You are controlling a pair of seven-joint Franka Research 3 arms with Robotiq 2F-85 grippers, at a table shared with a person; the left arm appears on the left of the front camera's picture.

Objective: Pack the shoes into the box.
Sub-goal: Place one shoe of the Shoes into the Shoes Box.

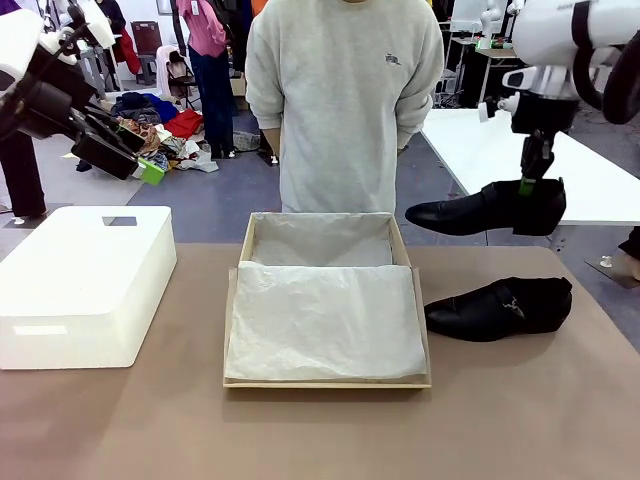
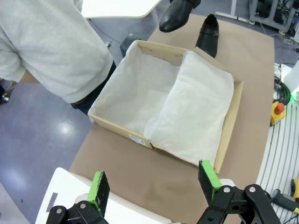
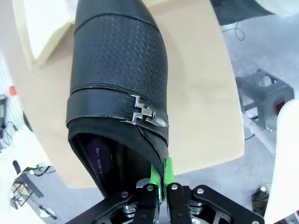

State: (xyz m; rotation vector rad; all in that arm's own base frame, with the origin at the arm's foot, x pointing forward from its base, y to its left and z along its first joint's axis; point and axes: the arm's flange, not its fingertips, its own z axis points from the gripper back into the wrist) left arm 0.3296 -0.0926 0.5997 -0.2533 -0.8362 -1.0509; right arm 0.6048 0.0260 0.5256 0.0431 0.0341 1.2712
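Right tool (image 3: 162,170): clenched on the thin edge of the held shoe (image 1: 490,208), pinching the wall of the opening just behind the strap. The shoe hangs clear of the surface (image 1: 320,430), roughly level, to the right of the box (image 1: 243,262) and above the second shoe (image 1: 498,307), toe pointing toward the box.

Left tool (image 2: 154,179): released, jaws wide, holding nothing, raised over the white bin (image 1: 80,285) at the left.

Second shoe: lies on its sole on the surface, just beside the right wall of the box.

Box: open, shallow, lined with white tissue paper (image 1: 325,320) that covers its near half. A person (image 1: 345,100) stands at the far side.

Appearance: black leather, pointed toe, low heel, perforated panel on the upper, silver buckle (image 3: 145,114) on the strap.

Handling, as judged: moderate weight, stiff sole and heel, softer upper. The glossy leather looks slippery, so a grip across the toe would likely slide. The opening's edge near the heel gives the firmest hold, though a one-sided pinch lets the toe swing or droop. The tissue is light and may bunch under the shoe.
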